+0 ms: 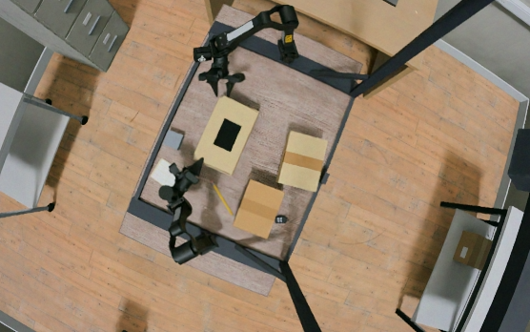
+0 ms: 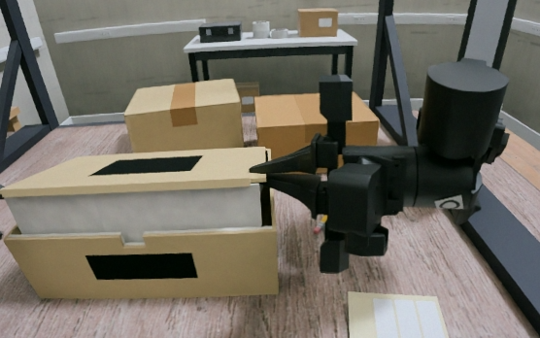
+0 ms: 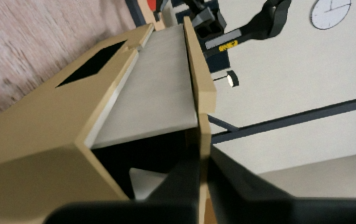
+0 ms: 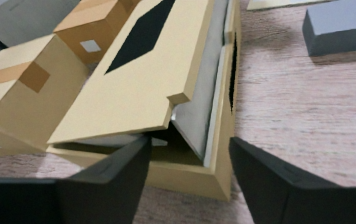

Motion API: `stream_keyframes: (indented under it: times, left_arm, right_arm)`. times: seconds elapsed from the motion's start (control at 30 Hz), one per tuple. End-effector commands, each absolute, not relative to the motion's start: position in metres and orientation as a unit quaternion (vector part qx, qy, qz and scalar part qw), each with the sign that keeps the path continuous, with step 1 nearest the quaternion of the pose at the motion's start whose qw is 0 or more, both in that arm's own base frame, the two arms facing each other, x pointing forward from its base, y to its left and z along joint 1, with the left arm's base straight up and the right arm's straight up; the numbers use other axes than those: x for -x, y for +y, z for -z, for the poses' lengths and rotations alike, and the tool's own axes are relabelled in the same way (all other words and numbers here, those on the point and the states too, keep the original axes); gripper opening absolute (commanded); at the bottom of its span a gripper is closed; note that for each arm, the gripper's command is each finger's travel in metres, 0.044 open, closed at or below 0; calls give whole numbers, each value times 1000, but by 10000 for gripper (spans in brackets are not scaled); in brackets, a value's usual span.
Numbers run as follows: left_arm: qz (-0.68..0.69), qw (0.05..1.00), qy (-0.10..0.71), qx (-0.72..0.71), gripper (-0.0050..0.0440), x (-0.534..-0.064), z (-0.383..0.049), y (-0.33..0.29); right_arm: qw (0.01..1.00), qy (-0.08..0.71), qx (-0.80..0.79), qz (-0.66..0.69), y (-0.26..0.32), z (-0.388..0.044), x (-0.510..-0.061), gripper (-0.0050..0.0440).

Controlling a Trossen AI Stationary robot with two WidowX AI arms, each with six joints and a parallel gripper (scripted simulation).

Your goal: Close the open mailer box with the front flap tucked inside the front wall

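Note:
The mailer box's tan front wall stands flat on the table. Its lid is lowered but raised above the walls. The pale front flap hangs from the lid, its lower edge inside the front wall. A pale piece shows inside the left arm's end; whether it is a side flap is unclear. My left gripper is shut on the lid's end edge. My right gripper is open and empty beside the opposite end.
A grey block and a label sheet lie on the front side. A yellow pencil lies beyond the left gripper. Two taped cartons and a small dark object stand behind the box.

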State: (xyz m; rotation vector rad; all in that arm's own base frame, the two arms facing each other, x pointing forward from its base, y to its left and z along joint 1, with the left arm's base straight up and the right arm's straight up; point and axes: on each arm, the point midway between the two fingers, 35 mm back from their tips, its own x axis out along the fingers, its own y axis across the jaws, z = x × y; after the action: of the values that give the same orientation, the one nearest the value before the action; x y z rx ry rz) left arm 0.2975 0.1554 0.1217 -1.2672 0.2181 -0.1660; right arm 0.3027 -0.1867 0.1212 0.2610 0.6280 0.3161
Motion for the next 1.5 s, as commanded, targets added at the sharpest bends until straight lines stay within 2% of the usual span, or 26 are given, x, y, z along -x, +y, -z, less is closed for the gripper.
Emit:
stream_keyframes:
  times: [0.0,0.03,0.23,0.37,0.5,0.57,0.73,0.97,1.23,1.4,1.47]
  left_arm:
    - [79,804,94,582,-50,-298,-128,159]
    - [79,804,94,582,-50,-298,-128,159]
    - [79,804,94,582,-50,-298,-128,159]
    - [79,804,94,582,-50,-298,-128,159]
    - [79,804,94,582,-50,-298,-128,159]
    - [79,804,94,582,-50,-298,-128,159]
    - [79,804,94,582,-50,-298,-128,159]
    - [79,804,94,582,-50,-298,-128,159]
    - [79,804,94,582,-50,-298,-128,159]
    - [79,804,94,582,-50,-298,-128,159]
    - [79,804,94,582,-50,-298,-128,159]
  right_arm:
    - [940,290,-101,-150,-195,-145,-300,273]
    - [940,290,-101,-150,-197,-149,-294,297]
    - [936,297,-111,-151,-212,-161,-262,300]
    - [932,316,-105,-145,-210,-160,-265,204]
    - [918,370,-83,-117,-207,-160,-273,108]
    - [918,370,-83,-117,-207,-160,-273,108]
    - [899,430,-51,-66,-206,-161,-286,0]
    - [879,477,-6,27,-206,-174,-305,0]
    - [869,479,30,118,-203,-195,-322,0]
    - [868,467,71,151,-178,-209,-345,-3]
    - [864,478,90,130,-160,-198,-355,-3]
